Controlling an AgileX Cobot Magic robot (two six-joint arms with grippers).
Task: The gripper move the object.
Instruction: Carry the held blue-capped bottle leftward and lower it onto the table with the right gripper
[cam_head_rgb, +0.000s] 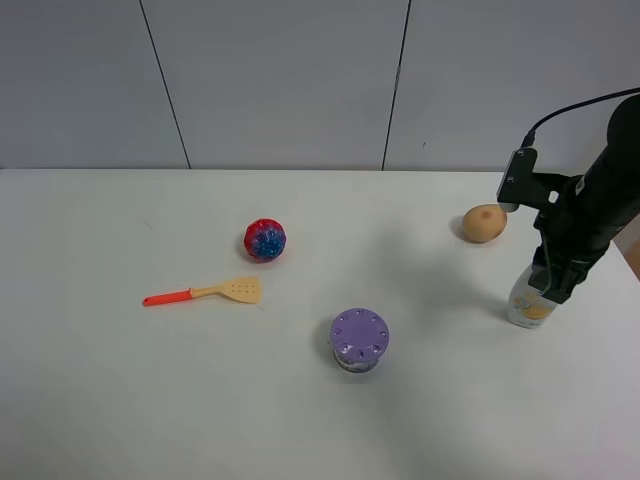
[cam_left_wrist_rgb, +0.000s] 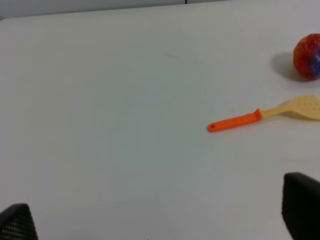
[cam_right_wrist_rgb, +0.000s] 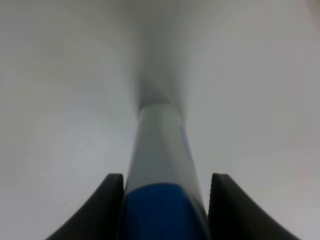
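Observation:
The white shampoo bottle (cam_head_rgb: 526, 307) with a yellow-orange label stands upright on the table at the right, near the edge. My right gripper (cam_head_rgb: 549, 283), black with a black cable, comes down over its top and hides the cap in the exterior high view. In the right wrist view the blue cap and white body (cam_right_wrist_rgb: 161, 150) sit between the two black fingers (cam_right_wrist_rgb: 113, 200), which press against the cap's sides; the gripper (cam_right_wrist_rgb: 165, 202) is shut on it. My left gripper (cam_left_wrist_rgb: 160, 222) is open and empty above bare table.
A tan potato (cam_head_rgb: 484, 223) lies just behind and to the left of the bottle. A purple round jar (cam_head_rgb: 359, 339) stands at the centre front. A red-blue ball (cam_head_rgb: 265, 240) and an orange-handled spatula (cam_head_rgb: 203, 292) lie to the left, and both show in the left wrist view (cam_left_wrist_rgb: 260, 116).

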